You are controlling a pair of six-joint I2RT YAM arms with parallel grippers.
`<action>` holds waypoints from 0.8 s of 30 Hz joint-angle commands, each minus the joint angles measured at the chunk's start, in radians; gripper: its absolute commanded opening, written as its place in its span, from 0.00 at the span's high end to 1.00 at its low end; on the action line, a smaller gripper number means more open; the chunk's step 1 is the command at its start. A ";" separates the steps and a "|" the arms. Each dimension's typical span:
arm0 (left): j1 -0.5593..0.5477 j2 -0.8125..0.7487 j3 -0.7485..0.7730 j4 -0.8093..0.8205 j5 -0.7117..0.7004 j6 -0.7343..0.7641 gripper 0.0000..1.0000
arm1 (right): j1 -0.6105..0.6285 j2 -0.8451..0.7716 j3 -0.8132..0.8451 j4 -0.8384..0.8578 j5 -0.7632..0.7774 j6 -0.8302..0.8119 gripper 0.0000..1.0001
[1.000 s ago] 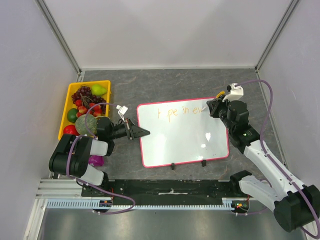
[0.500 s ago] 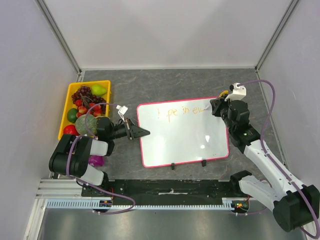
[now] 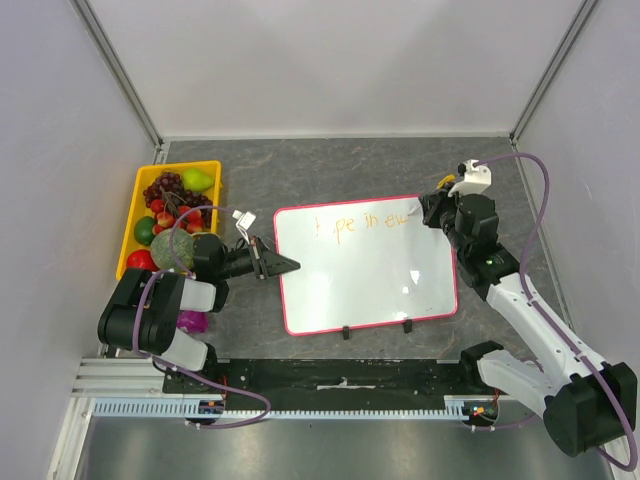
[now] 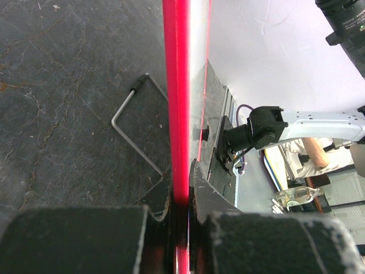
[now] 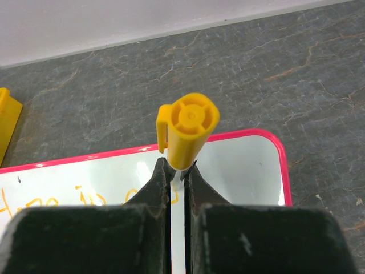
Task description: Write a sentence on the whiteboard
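The whiteboard [image 3: 365,280] stands propped at a slant on the dark table, white with a pink-red frame and two small black feet on its near edge. Orange handwriting, the sentence [image 3: 362,223], runs along its far edge as one partial line. My left gripper [image 3: 284,265] is shut on the board's left frame edge [image 4: 175,103]. My right gripper [image 3: 430,213] is shut on a marker with a yellow cap [image 5: 187,127], upright over the board's far right corner [image 5: 251,165], at the end of the writing [image 5: 85,197].
A yellow tray [image 3: 135,215] of fruit stands at the left, behind my left arm. A purple object [image 3: 192,321] lies by the left arm's base. A bent metal wire [image 4: 137,125] props the board up from behind.
My right gripper and the marker have shifted slightly to the right and farther along the board's far edge. The left gripper has not moved.
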 commanded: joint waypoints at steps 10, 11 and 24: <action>-0.004 0.011 0.003 -0.039 -0.072 0.163 0.98 | -0.005 -0.008 -0.031 -0.006 -0.081 -0.017 1.00; -0.004 0.013 0.003 -0.039 -0.074 0.161 0.98 | -0.005 -0.014 -0.036 -0.011 -0.081 -0.018 1.00; -0.002 0.013 0.003 -0.041 -0.072 0.163 0.98 | -0.005 -0.051 -0.089 -0.058 -0.067 -0.023 1.00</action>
